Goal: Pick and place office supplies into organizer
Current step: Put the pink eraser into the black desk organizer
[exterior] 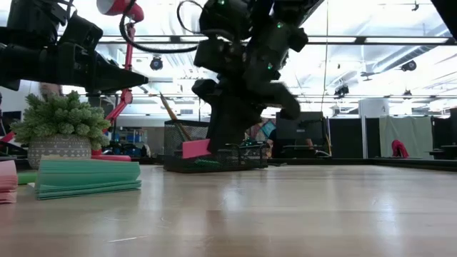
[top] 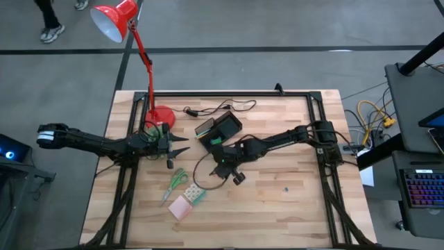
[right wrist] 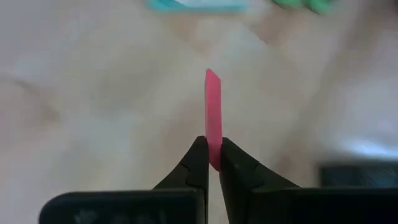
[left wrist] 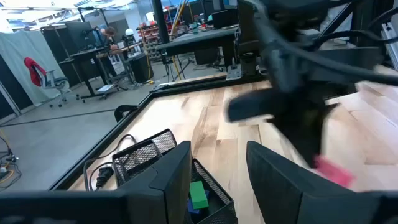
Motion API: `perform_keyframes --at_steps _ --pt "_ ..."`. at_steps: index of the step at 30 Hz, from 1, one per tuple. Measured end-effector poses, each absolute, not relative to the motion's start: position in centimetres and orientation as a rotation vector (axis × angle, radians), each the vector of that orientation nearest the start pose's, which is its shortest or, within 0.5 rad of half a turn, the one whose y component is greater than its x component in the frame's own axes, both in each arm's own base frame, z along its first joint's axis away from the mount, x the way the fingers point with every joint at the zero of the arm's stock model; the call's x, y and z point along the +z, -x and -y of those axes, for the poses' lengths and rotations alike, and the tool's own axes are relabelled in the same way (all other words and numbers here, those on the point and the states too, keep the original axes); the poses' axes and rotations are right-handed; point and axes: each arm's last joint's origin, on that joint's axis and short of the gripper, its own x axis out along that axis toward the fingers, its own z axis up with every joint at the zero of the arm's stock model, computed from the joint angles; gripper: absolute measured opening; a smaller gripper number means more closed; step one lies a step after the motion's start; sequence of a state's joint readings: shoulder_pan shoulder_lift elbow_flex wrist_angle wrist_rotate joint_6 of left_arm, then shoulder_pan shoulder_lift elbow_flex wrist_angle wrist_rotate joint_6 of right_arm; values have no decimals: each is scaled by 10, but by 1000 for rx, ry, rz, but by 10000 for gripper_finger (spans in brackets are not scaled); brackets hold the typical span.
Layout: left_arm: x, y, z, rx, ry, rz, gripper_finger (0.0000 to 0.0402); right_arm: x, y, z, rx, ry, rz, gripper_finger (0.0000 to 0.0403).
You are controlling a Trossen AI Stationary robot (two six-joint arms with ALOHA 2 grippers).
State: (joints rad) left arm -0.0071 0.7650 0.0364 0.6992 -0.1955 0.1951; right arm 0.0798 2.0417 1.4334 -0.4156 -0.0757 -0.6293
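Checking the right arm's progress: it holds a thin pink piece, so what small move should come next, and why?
Probably carry it on toward the organizer. The right gripper has its jaws shut on the pink piece, lifted off the table; the left gripper waits nearby.

You see a pale wood worktop (top: 277,201) with a black frame. The lamp (top: 114,21) is bright red, base included. The organizer (top: 220,129) is black mesh (a green piece (left wrist: 198,194) sits inside it). The scissors (top: 176,183) have green handles, the sticky-note pad (top: 180,207) is pink, and the block (top: 195,194) is green-and-white patterned. Dark right fingers (right wrist: 198,163) pinch a pink piece (right wrist: 213,112).
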Motion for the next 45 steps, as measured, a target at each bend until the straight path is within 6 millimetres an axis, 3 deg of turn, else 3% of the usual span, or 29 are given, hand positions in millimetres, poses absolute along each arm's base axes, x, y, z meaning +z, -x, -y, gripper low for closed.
perform_keyframes --at_steps 11,23,45 --pt "165 -148 -5 185 -197 -47 142 175 -424 12 254 605 -987 13" --pt "165 -148 -5 185 -198 -48 142 182 -423 57 160 587 -965 13" --pt "165 -148 -5 185 -198 -48 142 179 -419 80 212 568 -940 13"
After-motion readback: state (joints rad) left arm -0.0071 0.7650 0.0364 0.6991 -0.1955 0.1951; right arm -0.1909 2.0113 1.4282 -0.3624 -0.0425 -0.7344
